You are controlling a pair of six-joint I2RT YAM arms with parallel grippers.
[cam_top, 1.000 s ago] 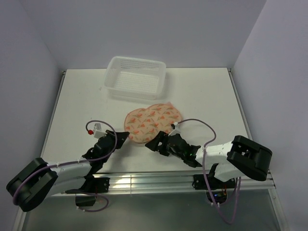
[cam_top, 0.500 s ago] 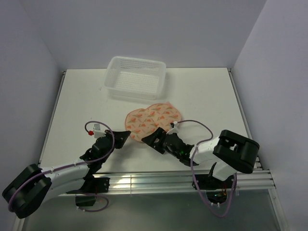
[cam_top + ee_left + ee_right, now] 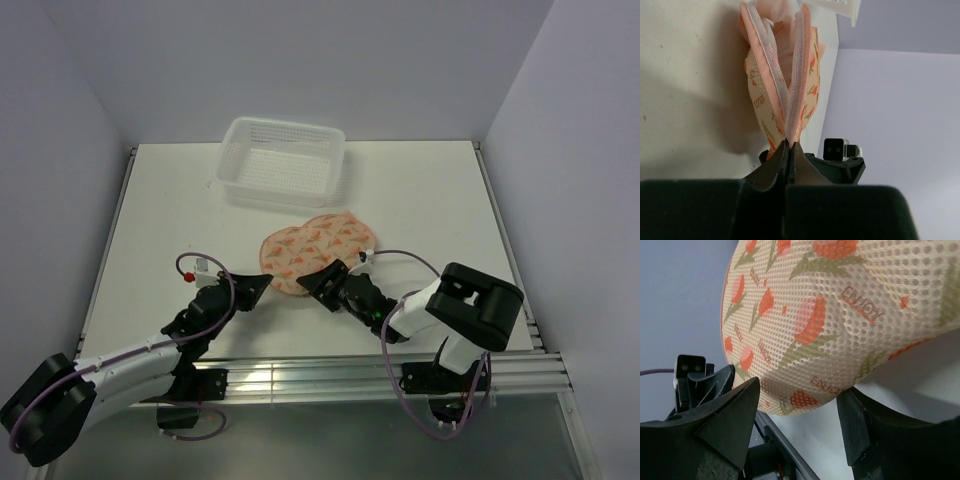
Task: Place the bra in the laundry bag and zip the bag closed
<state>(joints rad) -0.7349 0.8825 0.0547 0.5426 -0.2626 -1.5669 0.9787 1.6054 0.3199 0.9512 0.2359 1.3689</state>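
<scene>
**Soft pouch, pinched at the zip**

The laundry bag lies on the table, seemingly light and floppy; the left gripper pinches its zipper seam, likely the firmest hold; the right gripper stands spread around the near rim; the bra is not discernible.

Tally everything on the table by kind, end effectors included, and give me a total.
laundry bag: 1
white mesh basket: 1
end effectors: 2, the left end effector and the right end effector
Total: 4
</scene>
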